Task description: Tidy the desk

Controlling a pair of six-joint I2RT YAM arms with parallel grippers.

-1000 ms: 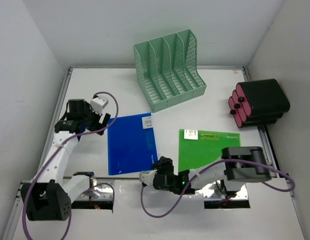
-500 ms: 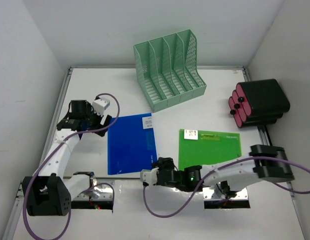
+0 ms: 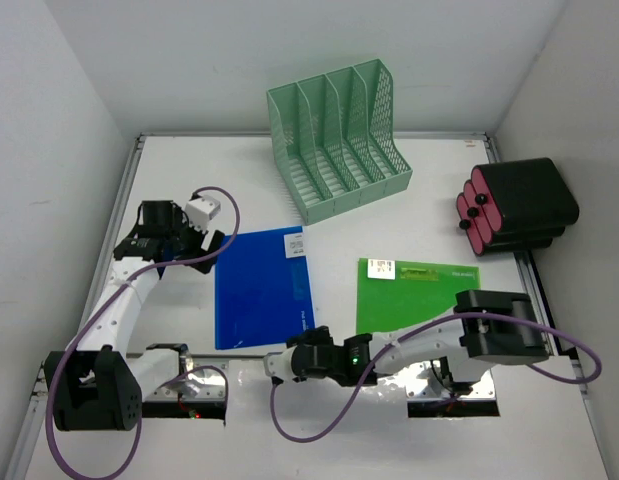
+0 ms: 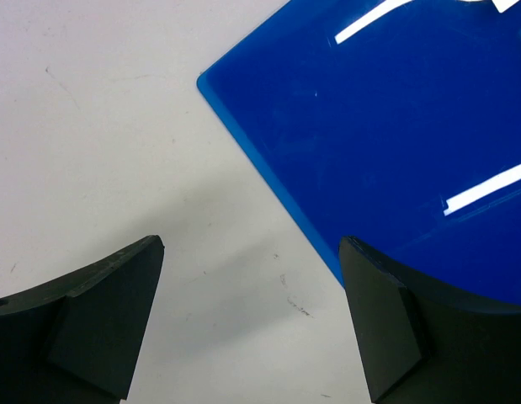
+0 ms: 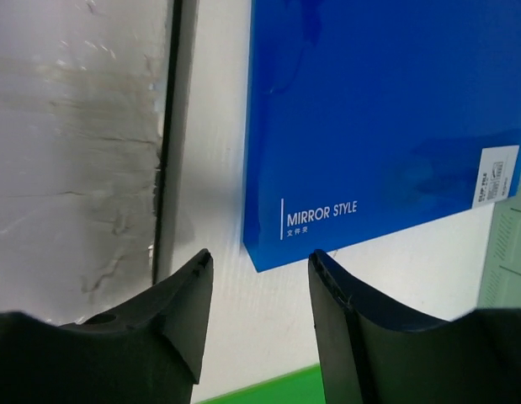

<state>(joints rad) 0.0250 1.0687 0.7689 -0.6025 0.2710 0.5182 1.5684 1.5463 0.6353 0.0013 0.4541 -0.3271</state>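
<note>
Across the white desk [image 3: 439, 200], between the mint-green file rack [image 3: 334, 135] at the far edge and the arm bases, two folders are laid flat: a blue folder [image 3: 264, 290] left of centre and a green folder [image 3: 419, 295] to its right, both apart from the rack. Pickup of the blue folder is judged to be the step in hand, not yet done. Next, an edge would need to be lifted or slid off the surface, since a flat sheet gives little to pinch, then the folder filed upright in a rack slot. Left arm is reached out to the folder's far-left corner, left gripper [image 4: 250, 252] spread wide, nothing held. Right arm is folded low along the near edge, right gripper [image 5: 260, 261] part-open just short of the near-right corner, empty.
</note>
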